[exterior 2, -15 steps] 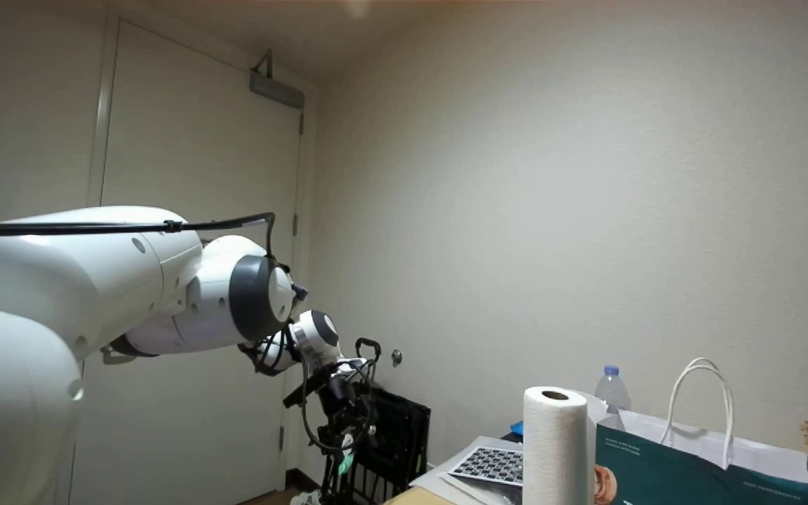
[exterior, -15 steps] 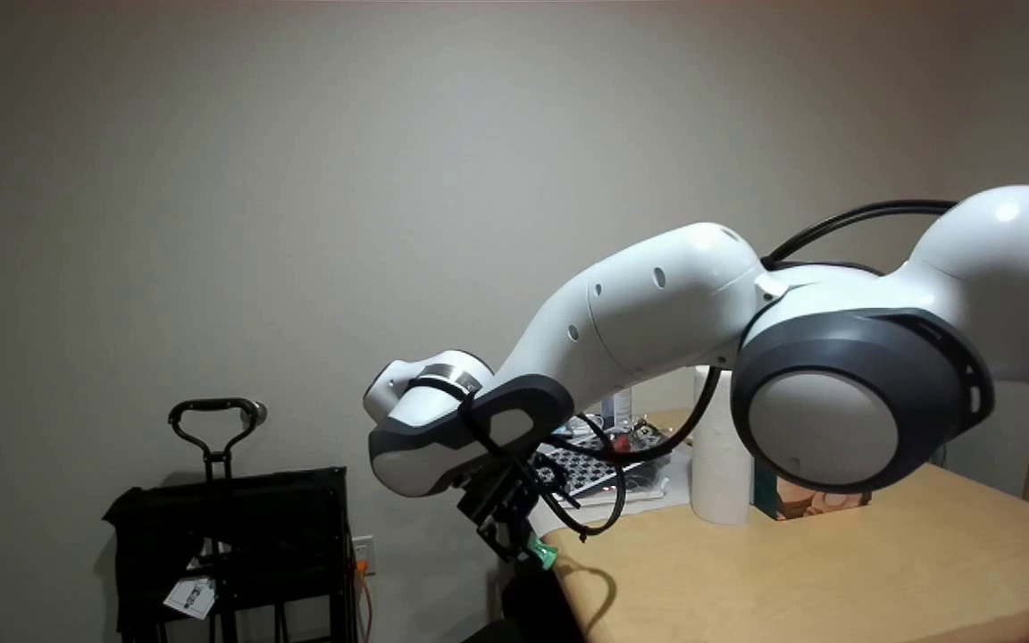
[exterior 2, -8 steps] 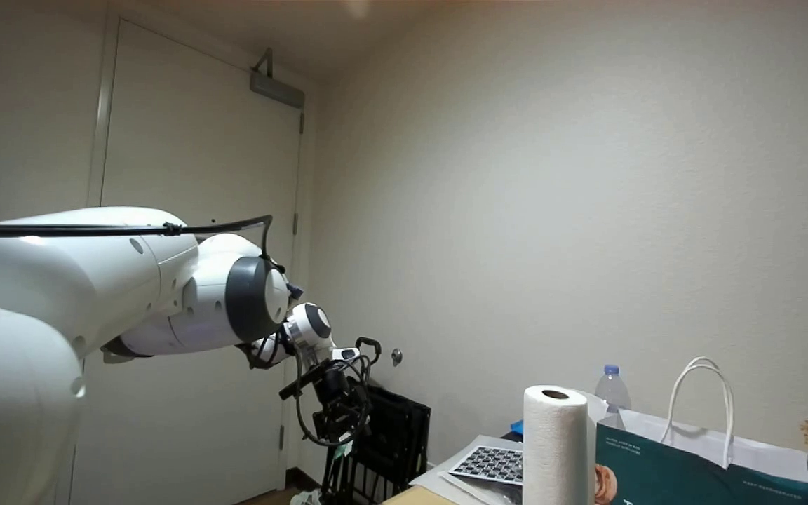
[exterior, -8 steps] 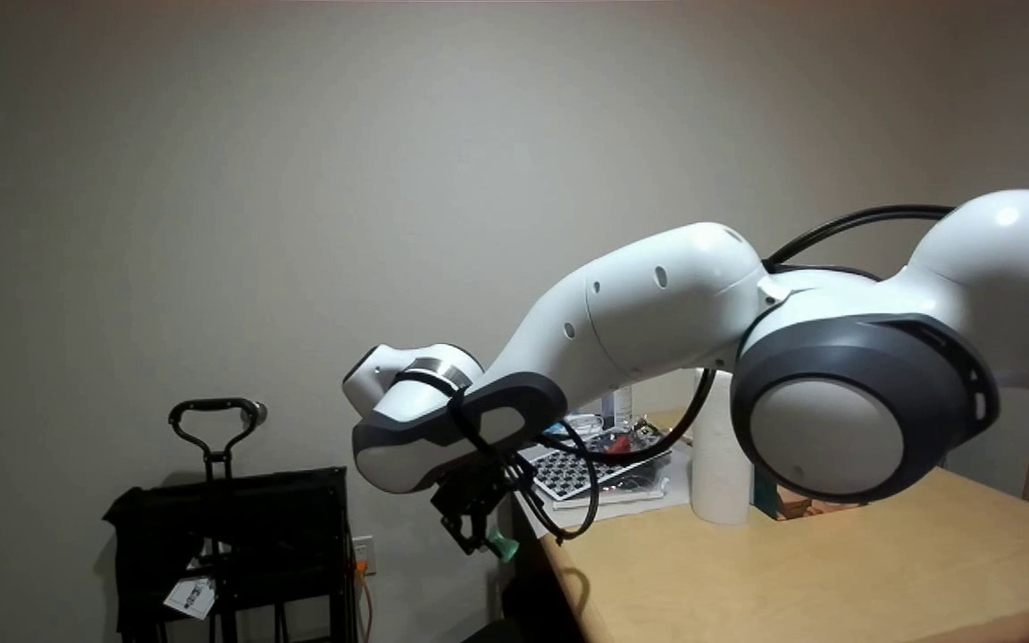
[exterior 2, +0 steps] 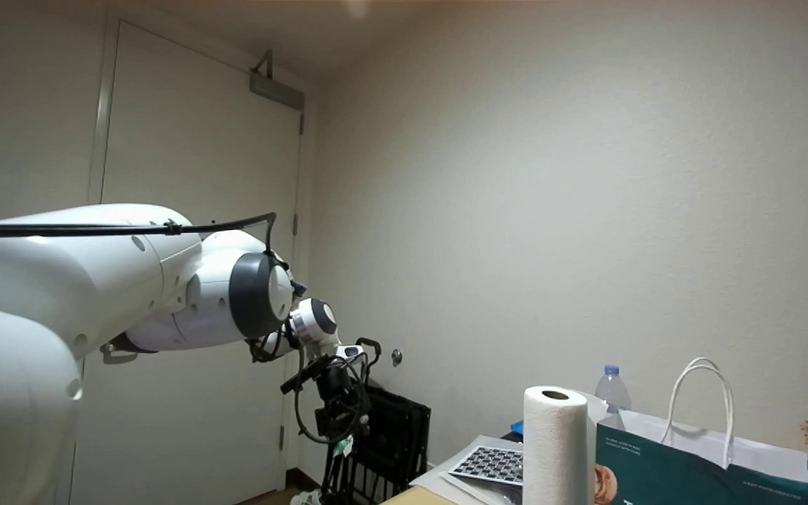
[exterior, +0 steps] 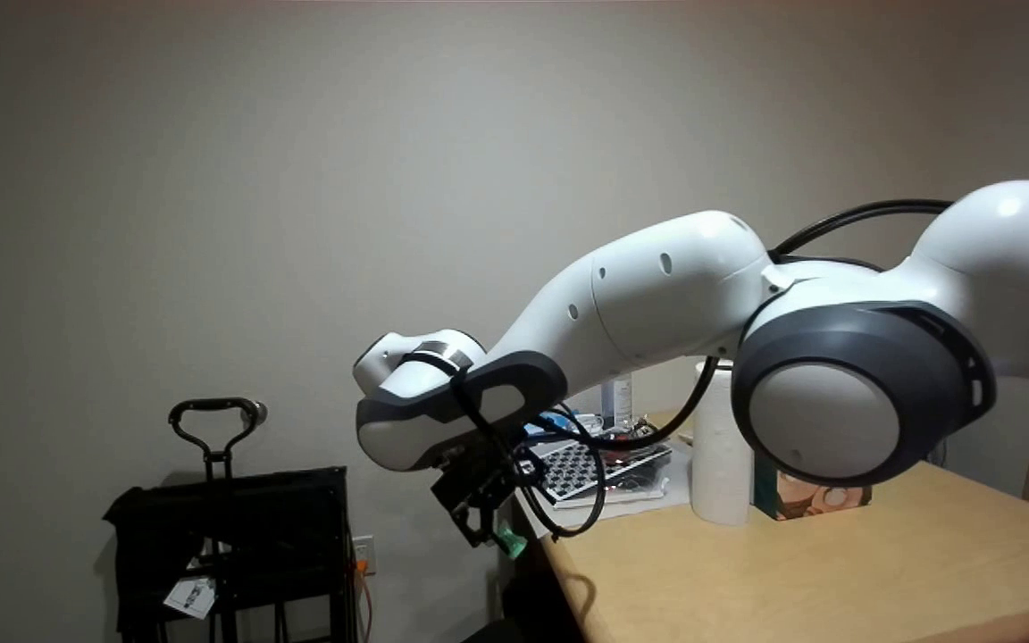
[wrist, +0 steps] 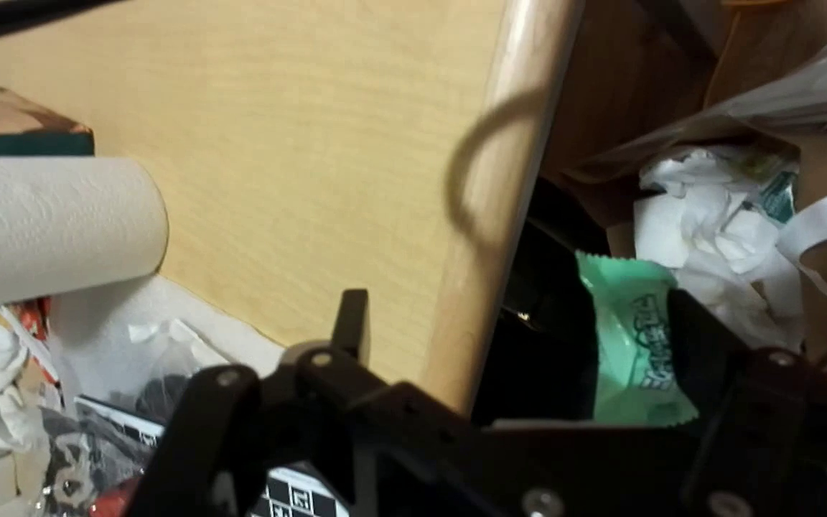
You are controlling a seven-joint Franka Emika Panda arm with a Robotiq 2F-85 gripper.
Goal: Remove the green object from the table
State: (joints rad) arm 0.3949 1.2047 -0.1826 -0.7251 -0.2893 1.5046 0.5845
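Note:
The green object (wrist: 632, 345) is a small bright green wrapped packet with printed letters. In the wrist view it lies against the inner side of the right-hand finger (wrist: 704, 345), past the table's edge. My gripper (wrist: 517, 298) is open, with its other finger (wrist: 352, 323) far apart from the packet. In an exterior view the green object (exterior: 512, 540) sits at the fingertips, just off the end of the light tan table (exterior: 791, 572). It also shows small under the gripper in an exterior view (exterior 2: 343, 446). Whether it sticks to the finger or is caught on it, I cannot tell.
An open bag with crumpled white tissues (wrist: 708, 222) lies below, beside the table edge. A paper-towel roll (exterior: 720, 464), a teal gift bag (exterior 2: 698, 463) and a checkered board (exterior: 573, 469) stand on the table. A black folded cart (exterior: 238, 545) stands by the wall.
The gripper first moved away from the table edge, then rose slightly and came back a little towards the table. The green object has moved along with it.

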